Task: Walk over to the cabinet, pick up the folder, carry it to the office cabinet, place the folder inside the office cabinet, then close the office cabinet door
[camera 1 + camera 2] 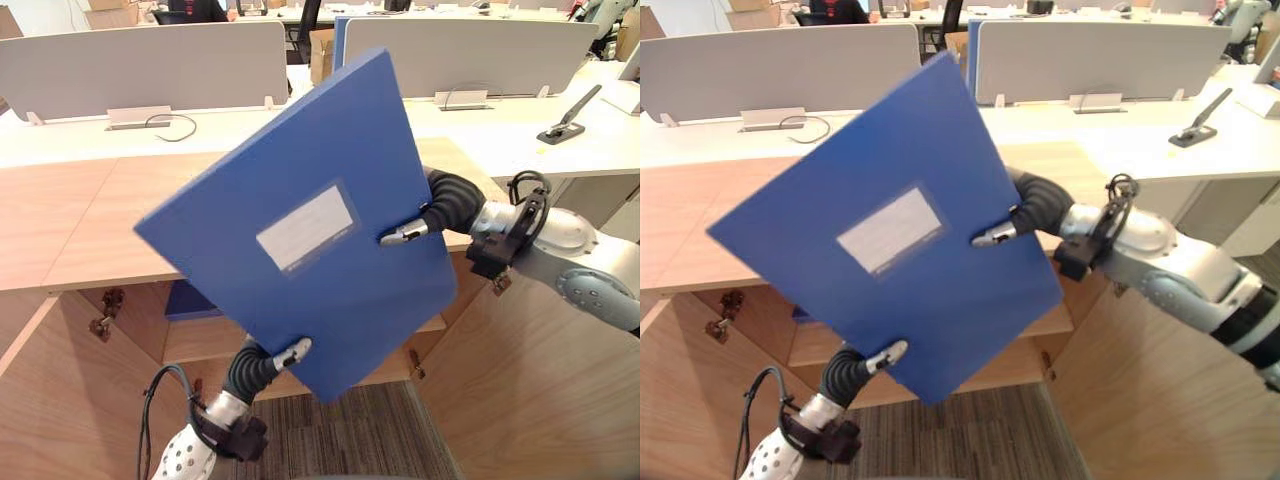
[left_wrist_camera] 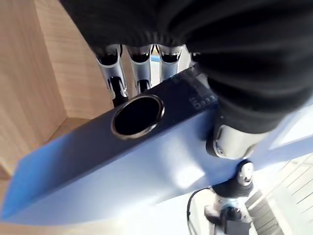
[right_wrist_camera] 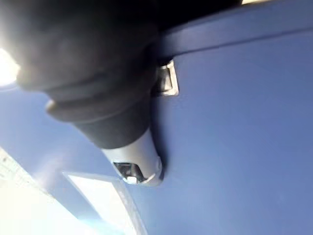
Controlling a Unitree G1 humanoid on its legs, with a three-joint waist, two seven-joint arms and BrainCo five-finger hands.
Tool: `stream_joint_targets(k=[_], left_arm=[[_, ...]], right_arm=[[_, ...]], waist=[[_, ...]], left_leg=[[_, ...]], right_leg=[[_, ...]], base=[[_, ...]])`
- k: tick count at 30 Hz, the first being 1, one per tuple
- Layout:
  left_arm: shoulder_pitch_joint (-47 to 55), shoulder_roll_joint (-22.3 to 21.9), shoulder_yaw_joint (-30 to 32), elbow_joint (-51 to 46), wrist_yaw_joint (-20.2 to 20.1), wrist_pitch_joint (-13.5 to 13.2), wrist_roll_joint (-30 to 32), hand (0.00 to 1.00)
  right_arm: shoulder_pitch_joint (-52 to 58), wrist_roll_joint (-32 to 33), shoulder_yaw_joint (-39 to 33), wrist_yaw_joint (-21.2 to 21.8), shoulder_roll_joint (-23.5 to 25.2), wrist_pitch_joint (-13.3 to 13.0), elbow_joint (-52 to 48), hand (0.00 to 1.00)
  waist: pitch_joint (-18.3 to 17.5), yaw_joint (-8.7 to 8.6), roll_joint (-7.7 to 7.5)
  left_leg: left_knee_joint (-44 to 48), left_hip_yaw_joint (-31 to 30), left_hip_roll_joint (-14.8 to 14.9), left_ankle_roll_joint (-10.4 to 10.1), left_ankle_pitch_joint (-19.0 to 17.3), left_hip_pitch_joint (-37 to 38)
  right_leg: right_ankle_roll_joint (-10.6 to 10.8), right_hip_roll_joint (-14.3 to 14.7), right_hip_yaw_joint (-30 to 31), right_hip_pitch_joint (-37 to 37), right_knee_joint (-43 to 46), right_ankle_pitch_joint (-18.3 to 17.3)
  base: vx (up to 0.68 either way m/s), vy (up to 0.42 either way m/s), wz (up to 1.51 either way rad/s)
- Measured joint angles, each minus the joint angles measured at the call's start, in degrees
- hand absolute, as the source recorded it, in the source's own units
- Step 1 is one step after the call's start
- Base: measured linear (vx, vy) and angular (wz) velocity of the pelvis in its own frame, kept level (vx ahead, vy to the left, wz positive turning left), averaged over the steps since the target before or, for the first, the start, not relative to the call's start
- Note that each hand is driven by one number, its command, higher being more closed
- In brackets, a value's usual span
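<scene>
A blue folder [image 1: 300, 170] with a white label [image 1: 305, 228] is held up tilted in front of the open office cabinet [image 1: 200, 335]. My left hand [image 1: 262, 362] is opening on its lower edge, thumb [image 1: 293, 351] on the front cover. In the left wrist view the fingers [image 2: 142, 68] lie behind the spine with its round hole [image 2: 137, 115]. My right hand [image 1: 445, 205] is closing on the folder's right edge, its thumb [image 3: 137, 156] pressed on the blue cover [image 3: 234, 122]; the fingers are hidden behind.
The cabinet's two wooden doors [image 1: 60, 400] [image 1: 520, 380] swing open towards me under a wooden top [image 1: 80, 220]. Something blue [image 1: 190, 300] stands inside on the shelf. White desks with grey dividers [image 1: 140, 60] lie beyond; carpet [image 1: 350, 430] is below.
</scene>
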Motion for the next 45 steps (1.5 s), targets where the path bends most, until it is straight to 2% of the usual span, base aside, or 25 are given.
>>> stream_joint_targets(k=[1, 5, 7, 8, 14, 19, 22, 24, 26, 27, 28, 30, 32, 35, 41, 43, 45], left_arm=[[-0.3, 0.6, -1.1, 0.5, -0.9, 0.2, 0.4, 0.0], [-2.8, 2.5, -6.9, 3.6, -10.0, 1.9, 0.3, 0.0], [-4.4, 2.1, -8.4, 5.8, -13.0, 2.8, -4.1, 0.0], [-4.9, 1.1, -8.5, 8.2, -14.6, 3.8, -8.6, 0.0], [-5.3, -2.5, -9.1, 17.1, -16.3, 5.4, -14.7, 0.0], [-5.1, -7.9, -8.7, 31.3, -17.0, 8.7, -19.5, 0.0], [-4.1, -11.4, -3.8, 43.2, -15.9, 10.5, -19.4, 0.0], [-3.5, -13.2, -0.4, 49.0, -15.2, 11.1, -17.9, 0.0], [-3.4, -16.2, 4.5, 56.7, -14.5, 11.5, -16.3, 0.0], [-4.4, -19.1, 10.2, 61.4, -13.6, 11.6, -16.1, 0.0], [-5.1, -20.1, 12.7, 63.6, -13.3, 11.6, -15.9, 0.0], [-7.2, -23.6, 22.8, 74.1, -10.4, 11.6, -14.6, 0.0], [-7.4, -24.6, 30.1, 79.4, -8.3, 11.8, -14.0, 0.0], [-6.8, -24.5, 33.5, 82.8, -6.5, 12.2, -12.0, 0.0], [-3.2, -25.8, 40.7, 86.4, -5.5, 13.7, -12.6, 0.0], [-2.6, -26.3, 42.3, 86.5, -5.5, 13.8, -12.5, 0.0], [-2.5, -26.5, 43.1, 86.6, -5.5, 13.7, -12.4, 0.0]], right_arm=[[0.0, -0.5, 0.0, 0.4, 0.0, 0.0, -0.1, 1.0], [0.3, -3.1, -0.1, 2.9, 0.5, 0.0, -1.6, 1.0], [1.8, -3.4, -0.6, 3.4, 1.2, 0.0, -1.6, 1.0], [3.0, -3.6, -0.6, 3.2, 2.2, 0.1, -1.3, 1.0], [6.5, -3.6, -1.2, 2.5, 5.1, 0.2, -0.2, 1.0], [13.7, -2.5, -8.4, 2.1, 8.1, 0.1, 0.8, 1.0], [16.8, 0.4, -13.5, 2.7, 10.0, 0.0, 0.2, 1.0], [19.0, -0.4, -17.1, 2.5, 12.2, 0.0, 0.4, 1.0], [21.0, -3.4, -22.7, 1.3, 16.5, -0.1, 1.2, 1.0], [22.2, -5.9, -27.3, -0.2, 20.8, -0.3, 1.9, 1.0], [22.3, -6.7, -28.8, -0.8, 22.5, -0.5, 2.0, 1.0], [22.4, -12.2, -33.5, -3.3, 28.7, -1.2, 1.9, 1.0], [22.5, -16.0, -35.1, -4.3, 30.5, -2.0, 1.7, 1.0], [22.5, -19.6, -35.2, -4.8, 31.7, -2.1, 1.5, 1.0], [22.5, -30.1, -36.6, -5.5, 35.6, -2.2, -2.4, 1.0], [22.6, -34.3, -36.5, -5.8, 37.6, -2.4, -5.1, 1.0], [22.6, -41.7, -34.4, -5.8, 39.1, -3.4, -8.7, 1.0]], waist=[[0.0, 0.0, 0.0], [-0.1, 0.11, -0.01], [-0.3, 0.33, -0.02], [-0.3, 0.34, -0.02], [-0.4, 0.48, -0.11], [-0.4, 0.56, -0.13], [-0.4, 0.28, -0.51], [-0.6, 0.22, -0.86], [-0.7, 0.12, -1.32], [-0.8, -0.01, -1.64], [-0.8, -0.01, -1.63], [-1.3, -0.37, -1.67], [-1.5, -0.67, -1.84], [-1.7, -0.74, -2.08], [-2.0, -1.16, -2.88], [-1.9, -1.19, -3.0], [-2.0, -1.24, -3.09]], left_leg=[[0.0, 0.0, 0.0, 0.0, 0.0, 0.0], [-0.5, 0.0, 0.0, -0.1, 0.3, 0.0], [-1.0, 0.0, -0.1, -0.2, 0.7, 0.0], [-1.6, 0.1, -0.1, -0.3, 1.1, 0.0], [-2.0, 0.1, -0.3, -0.1, 1.6, 0.2], [-4.0, 0.1, -0.4, -0.1, 2.8, 1.0], [-5.0, 0.1, -0.3, 0.0, 3.3, 0.9], [-5.0, 0.1, -0.4, 0.1, 3.4, 0.9], [-5.0, 0.1, -0.4, 0.2, 3.4, 0.8], [-5.0, 0.1, -0.4, 0.3, 3.5, 0.8], [-5.0, 0.1, -0.4, 0.3, 3.5, 0.9], [-5.0, 0.0, -0.4, 0.3, 3.5, 0.9], [-5.0, -0.1, -0.4, 0.4, 3.5, 0.9], [-5.0, -0.2, -0.4, 0.4, 3.6, 1.0], [-5.0, -0.7, -0.4, 0.5, 3.8, 1.0], [-5.0, -1.1, -0.4, 0.5, 4.0, 0.9], [-5.0, -1.7, -0.4, 0.4, 4.3, 0.7]], right_leg=[[0.0, 0.0, 0.0, 0.0, 0.0, 0.0], [0.0, 0.0, 0.0, -0.3, 0.1, 0.0], [0.0, 0.0, 0.0, -0.7, 0.3, 0.0], [0.0, 0.0, 0.0, -1.1, 0.7, 0.0], [0.0, -0.1, 0.0, -1.4, 1.1, 0.0], [0.0, -0.1, 0.1, -1.6, 1.3, 0.0], [0.0, 0.1, 0.1, -2.0, 1.0, -0.1], [0.0, 0.1, 0.1, -2.0, 0.9, -0.1], [0.0, 0.1, 0.1, -2.0, 0.9, -0.1], [0.0, 0.1, 0.1, -2.1, 0.9, 0.0], [0.0, 0.1, 0.1, -2.0, 0.9, 0.0], [0.0, 0.1, 0.0, -2.0, 0.8, 0.0], [0.0, 0.1, 0.0, -1.9, 0.8, 0.0], [0.0, 0.1, -0.1, -1.7, 0.7, 0.0], [0.0, 0.1, -0.6, -1.5, 0.8, 0.0], [0.0, 0.0, -1.0, -1.5, 0.8, 0.0], [0.0, 0.0, -1.5, -1.3, 0.8, 0.0]], base=[[0.0, 0.0, 0.0], [0.0, 0.0, 0.0], [0.0, 0.0, 0.0], [0.0, 0.0, 0.0], [-0.01, 0.003, 0.0], [-0.03, 0.011, 0.0], [-0.01, 0.002, 0.0], [0.0, 0.0, 0.0], [0.0, 0.0, 0.0], [0.0, 0.0, 0.0], [-0.03, 0.006, 0.0], [0.0, 0.0, 0.0], [0.0, 0.0, 0.0], [-0.01, 0.002, 0.01], [-0.03, 0.006, 0.04], [-0.04, 0.004, 0.08], [-0.04, 0.002, 0.11]])
